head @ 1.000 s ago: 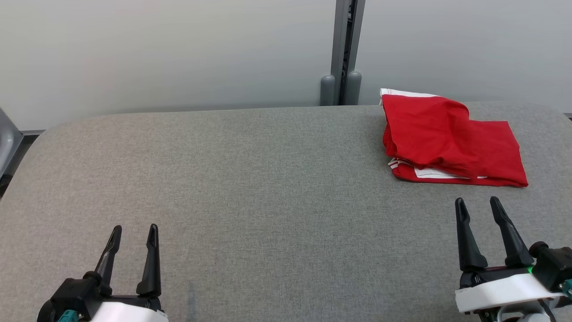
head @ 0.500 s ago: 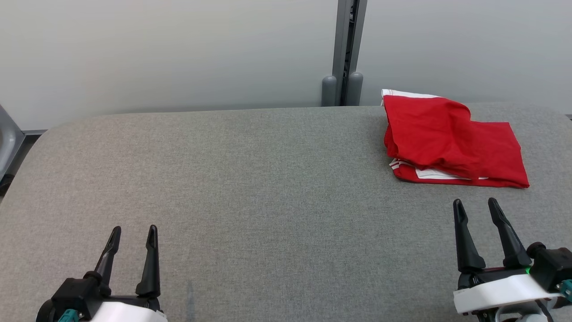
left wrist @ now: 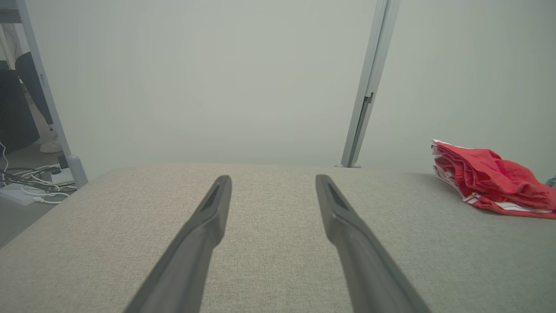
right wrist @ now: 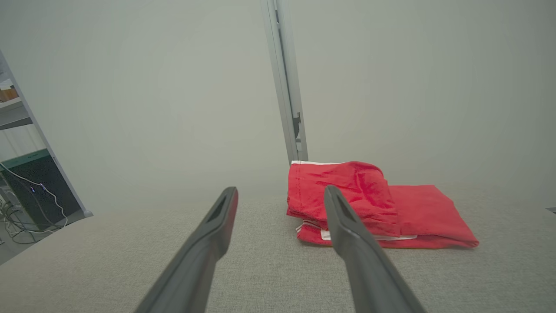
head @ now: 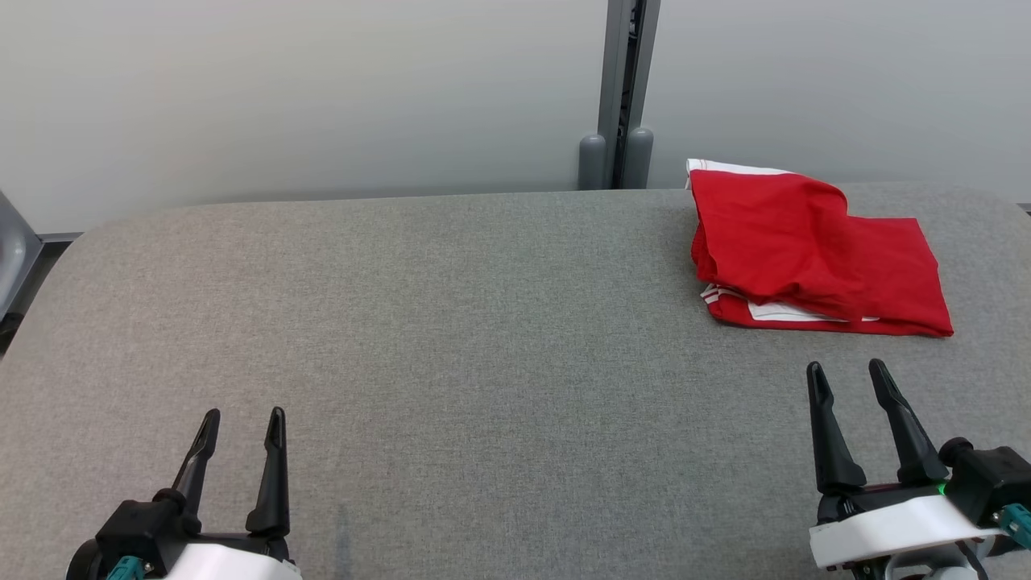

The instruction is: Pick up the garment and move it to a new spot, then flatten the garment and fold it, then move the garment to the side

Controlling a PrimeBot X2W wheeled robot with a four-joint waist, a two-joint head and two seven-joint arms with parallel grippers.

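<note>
Head view puts the red garment [head: 813,258] at about two o'clock on the grey tabletop [head: 483,322], close to the far edge. It is folded into a rough stack, with white-striped trim showing along its six o'clock edge and at its eleven o'clock corner. The upper layer is rumpled and sits at the nine o'clock end of the stack, while a flatter layer runs out toward three o'clock. The left hand [head: 243,412] is at about seven o'clock, fingers pointing toward twelve and spread apart with nothing between them, well apart from the garment. The right hand [head: 845,365] is at about four o'clock, fingers likewise spread and empty, tips near the garment's near edge but not touching it. A grey post [head: 620,89] rises against the pale wall [head: 322,97] behind the tabletop at twelve o'clock. Right wrist view has the garment just beyond the fingertips at about three to four o'clock, whereas left wrist view has it far off at three o'clock, with cables [left wrist: 30,182] on the floor at nine.
</note>
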